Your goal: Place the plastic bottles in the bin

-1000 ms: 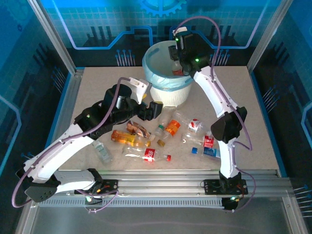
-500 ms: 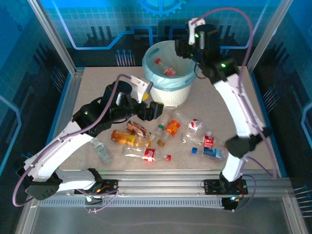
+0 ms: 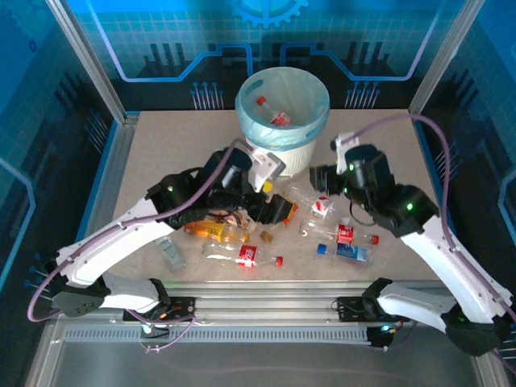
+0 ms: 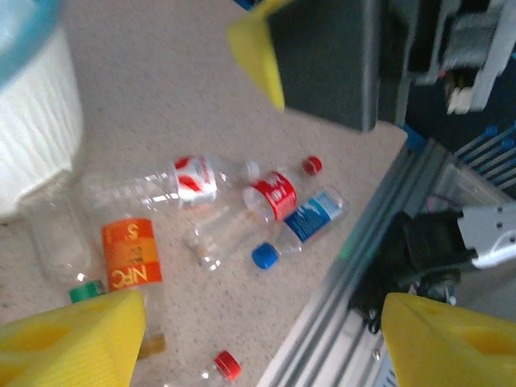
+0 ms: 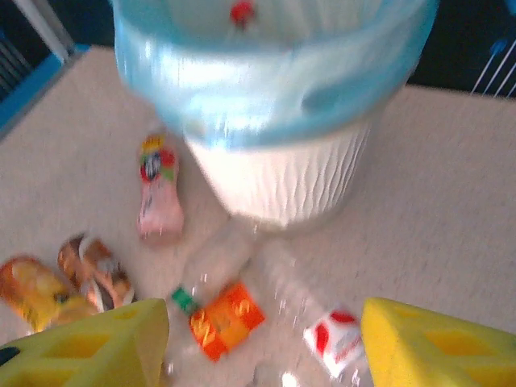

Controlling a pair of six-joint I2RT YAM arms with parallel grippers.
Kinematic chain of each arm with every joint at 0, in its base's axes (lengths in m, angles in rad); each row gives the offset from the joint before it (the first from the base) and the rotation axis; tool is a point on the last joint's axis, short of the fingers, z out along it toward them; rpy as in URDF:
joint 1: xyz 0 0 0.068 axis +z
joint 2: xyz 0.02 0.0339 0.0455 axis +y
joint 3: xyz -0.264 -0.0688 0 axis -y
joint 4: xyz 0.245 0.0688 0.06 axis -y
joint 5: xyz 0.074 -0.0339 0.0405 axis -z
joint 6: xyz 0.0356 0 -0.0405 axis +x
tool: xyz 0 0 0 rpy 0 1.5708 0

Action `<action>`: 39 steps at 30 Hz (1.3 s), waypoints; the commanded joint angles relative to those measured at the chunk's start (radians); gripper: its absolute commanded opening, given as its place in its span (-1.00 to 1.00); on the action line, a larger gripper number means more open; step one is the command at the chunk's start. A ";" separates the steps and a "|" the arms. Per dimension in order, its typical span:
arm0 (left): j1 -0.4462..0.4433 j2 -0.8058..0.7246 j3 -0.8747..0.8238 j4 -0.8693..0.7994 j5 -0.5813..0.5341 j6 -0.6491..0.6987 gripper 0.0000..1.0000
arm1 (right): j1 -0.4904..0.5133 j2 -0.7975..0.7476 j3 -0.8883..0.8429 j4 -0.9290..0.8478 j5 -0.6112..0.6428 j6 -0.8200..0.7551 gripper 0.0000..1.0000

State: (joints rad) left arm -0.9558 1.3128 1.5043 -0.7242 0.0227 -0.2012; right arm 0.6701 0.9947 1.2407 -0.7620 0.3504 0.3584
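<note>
The bin (image 3: 282, 133) stands at the back of the table with a red-capped bottle (image 3: 274, 118) inside. Several plastic bottles lie in front of it. My left gripper (image 3: 276, 211) hangs open and empty over the orange-labelled bottle (image 3: 287, 211); in the left wrist view that bottle (image 4: 129, 254) lies beside the left finger, with the red-labelled (image 4: 274, 193) and blue-labelled (image 4: 313, 220) bottles beyond. My right gripper (image 3: 321, 179) is open and empty, high to the right of the bin. In the right wrist view the orange-labelled bottle (image 5: 226, 318) and a red-and-white-labelled bottle (image 5: 334, 339) lie between its fingers (image 5: 439, 347).
An orange bottle (image 3: 211, 230) and a clear bottle (image 3: 169, 251) lie at the left of the heap, and a pink bottle (image 5: 157, 189) lies left of the bin (image 5: 274, 121). The table's metal front rail (image 4: 379, 242) runs close to the bottles. The two grippers are near each other.
My right arm left a bottle in the bin, then swung out over the bottles to the front right of the bin. My left gripper shifted right and forward, over the orange-labelled bottle.
</note>
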 commanded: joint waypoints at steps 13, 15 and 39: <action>-0.038 -0.146 -0.399 0.075 -0.164 -0.178 0.57 | 0.585 -0.181 -0.645 0.225 0.284 0.963 0.27; -0.038 -0.165 -0.425 0.072 -0.183 -0.189 0.57 | 0.631 -0.169 -0.699 0.285 0.322 1.085 0.30; -0.037 -0.270 -0.510 0.061 -0.255 -0.190 0.60 | 0.841 0.060 -0.850 0.464 0.494 1.989 0.41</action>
State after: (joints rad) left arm -0.9878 1.0626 1.0103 -0.6605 -0.2073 -0.3939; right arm 1.5002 1.0256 0.4103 -0.3500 0.7853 2.0472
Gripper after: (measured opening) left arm 0.796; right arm 0.707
